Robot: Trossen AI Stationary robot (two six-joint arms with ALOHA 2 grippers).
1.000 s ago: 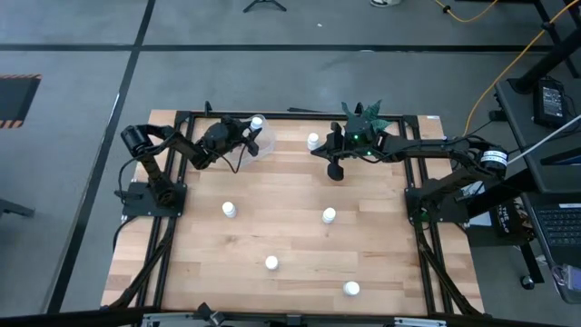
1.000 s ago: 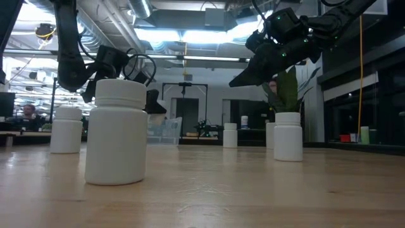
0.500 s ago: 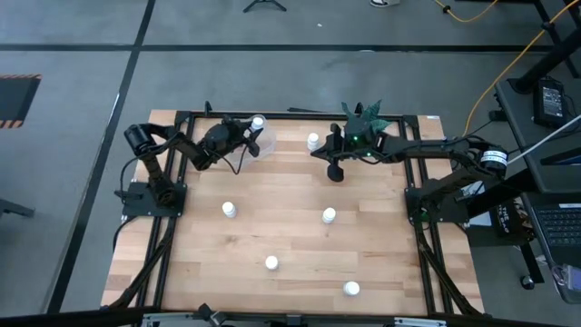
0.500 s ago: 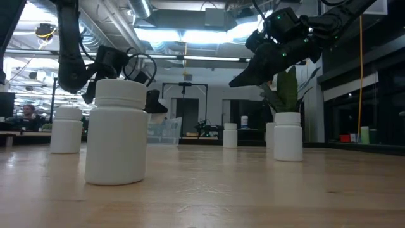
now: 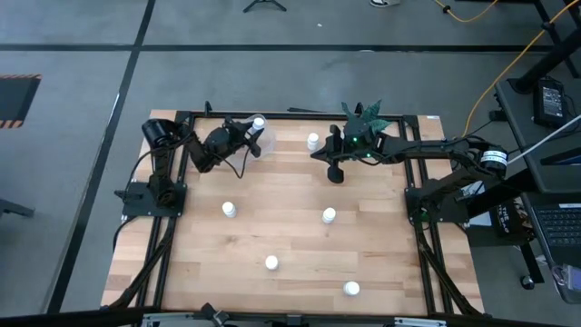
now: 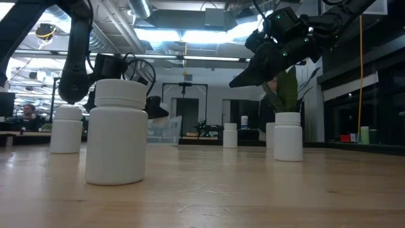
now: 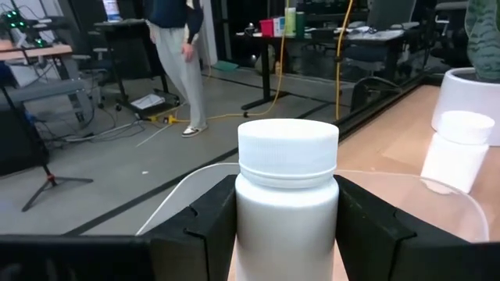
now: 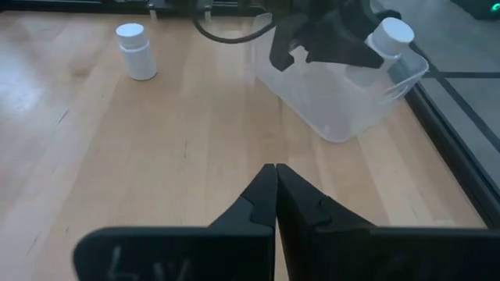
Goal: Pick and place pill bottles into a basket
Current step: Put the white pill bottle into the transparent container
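1. We see the clear, see-through plastic basket (image 8: 344, 97) with rounded corners at the table's far edge, under the left arm; we make out nothing lying inside it.
2. Our left gripper (image 5: 251, 133) hangs above that basket and pinches a small white cylindrical pill bottle (image 7: 287, 195) with a white cap, one dark finger (image 7: 211, 226) pressed to each side of its body. The bottle is held in the air over the tub, its cap (image 8: 393, 31) pointing up.
3. Our right gripper (image 8: 275, 204) has its two fingers pressed together on nothing, and it hovers over bare wood near the middle of the far half, well apart from the basket.
4. A white pot with a green plant (image 5: 363, 117) stands at the far edge, behind the right arm's wrist.
5. A second white bottle (image 5: 313, 141) stands upright between the basket and the plant pot.
6. Four more white capped bottles stand upright and apart on the wooden table (image 5: 290, 227): one on the left (image 5: 229, 209), one near the centre (image 5: 329, 215), one towards the near edge (image 5: 270, 263), and one at the near right (image 5: 351, 289).
7. We can read no label or writing on any bottle, the tub or the pot; all show plain surfaces.
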